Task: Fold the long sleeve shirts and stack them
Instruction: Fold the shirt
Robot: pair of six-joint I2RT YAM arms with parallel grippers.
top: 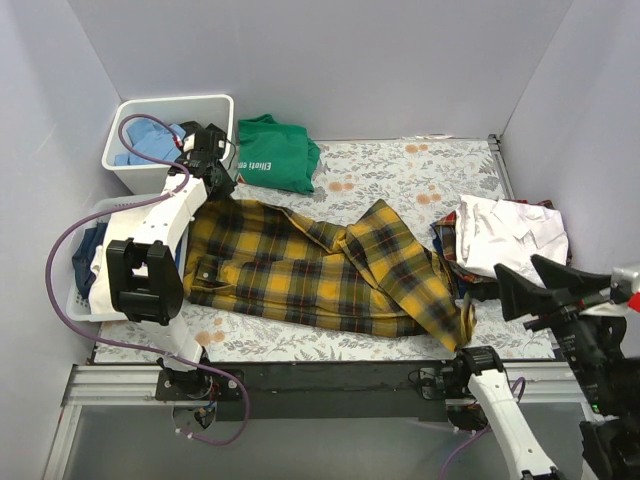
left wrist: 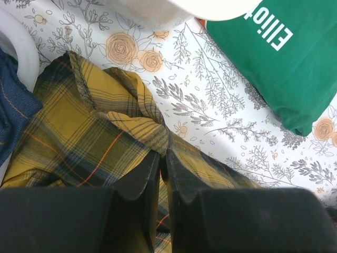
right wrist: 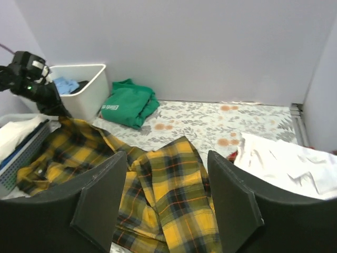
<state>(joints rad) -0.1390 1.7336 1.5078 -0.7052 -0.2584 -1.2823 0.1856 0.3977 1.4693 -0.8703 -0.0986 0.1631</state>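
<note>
Top view. Across the middle of the floral table cover [top: 420, 170]: plaid shirt [top: 320, 270], rumpled, one sleeve folded over toward the near right edge. At the right side: white shirt [top: 515, 235], folded on top of other dark patterned cloth, just beside the plaid sleeve. Left gripper [top: 220, 183] holding up the plaid shirt's far left corner, near white bin [top: 170, 103] and green T-shirt [top: 275, 152]. Right gripper [top: 535, 285] up off the table at near right, fingers spread, holding nothing. Slatted basket [top: 78, 303] of clothes at the left edge.

Left wrist. Jaws all but closed, pinching a ridge of plaid fabric at the tips. Green T-shirt apart on the cover, upper right. Blue denim [left wrist: 13, 105] at the left edge.

Right wrist. Jaws wide apart, nothing between them, raised above the plaid shirt. White shirt at right. Bin and green T-shirt far left, by the back wall.
</note>
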